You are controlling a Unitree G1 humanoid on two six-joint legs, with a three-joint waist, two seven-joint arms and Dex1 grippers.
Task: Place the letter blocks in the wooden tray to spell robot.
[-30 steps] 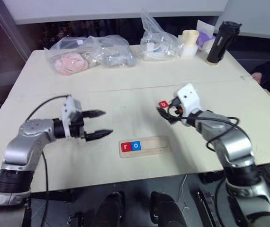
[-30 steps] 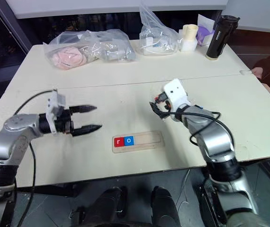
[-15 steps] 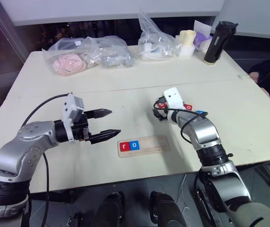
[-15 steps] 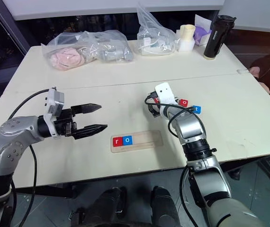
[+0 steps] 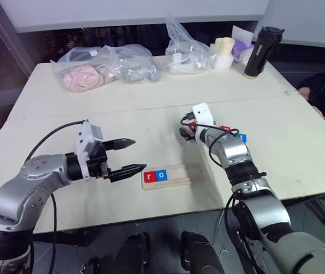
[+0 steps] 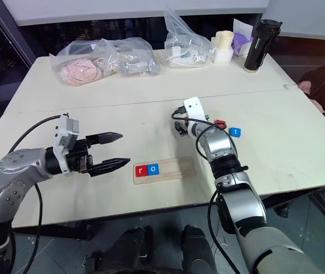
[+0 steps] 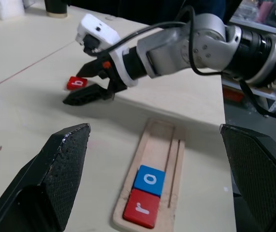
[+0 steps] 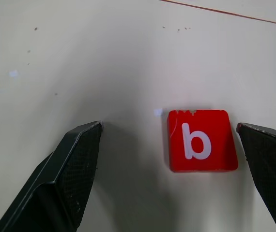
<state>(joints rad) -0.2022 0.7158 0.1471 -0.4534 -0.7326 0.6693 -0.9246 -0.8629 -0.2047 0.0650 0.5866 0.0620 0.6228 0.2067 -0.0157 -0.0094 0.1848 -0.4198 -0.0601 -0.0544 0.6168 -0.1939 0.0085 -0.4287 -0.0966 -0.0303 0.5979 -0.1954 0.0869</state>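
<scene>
Pale table [image 5: 151, 108] in a dim room
Bags [image 5: 108, 65], a black flask [image 5: 257, 51] and a cream cup [image 5: 226, 47] line its far edge, dark beyond

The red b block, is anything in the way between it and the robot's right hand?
No. The red b block lies flat on bare table between the open fingers of the right hand, nearer one finger, with nothing visible between them.

Lab: pale worktable [image 5: 151, 97], bagged props [image 5: 102, 65], dark surroundings.
</scene>
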